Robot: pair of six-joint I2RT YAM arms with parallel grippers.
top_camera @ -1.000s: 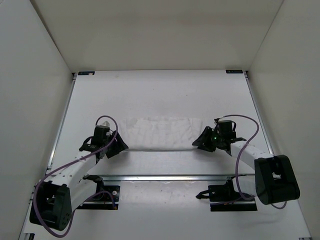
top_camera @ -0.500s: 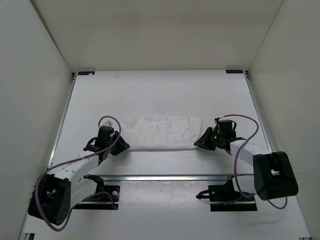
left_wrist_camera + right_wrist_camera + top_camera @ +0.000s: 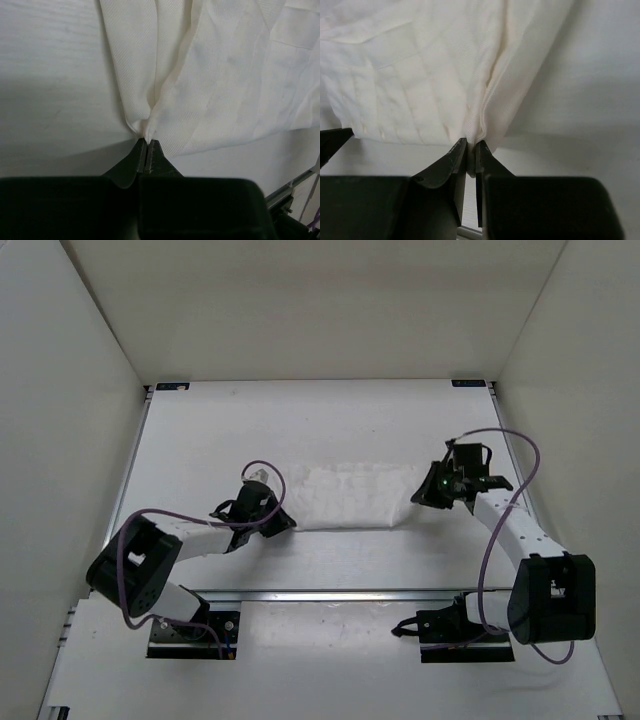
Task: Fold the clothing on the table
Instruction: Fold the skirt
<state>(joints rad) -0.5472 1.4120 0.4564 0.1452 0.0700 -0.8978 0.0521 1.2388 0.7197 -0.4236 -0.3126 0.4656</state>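
clothing (image 3: 350, 502) ends (left gripper (image 3: 148, 143), right gripper (image 3: 471, 148))

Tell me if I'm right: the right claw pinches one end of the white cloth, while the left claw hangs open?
No: the left gripper is also shut on the clothing, as the left wrist view shows. The right gripper does pinch the other end.

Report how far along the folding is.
Done: the clothing lies as a narrow band on the table, each end pinched. In hand: the left tool and the right tool are shut on those ends, cloth bunching at their tips. Left: the next fold itself; the ends are not yet brought together.
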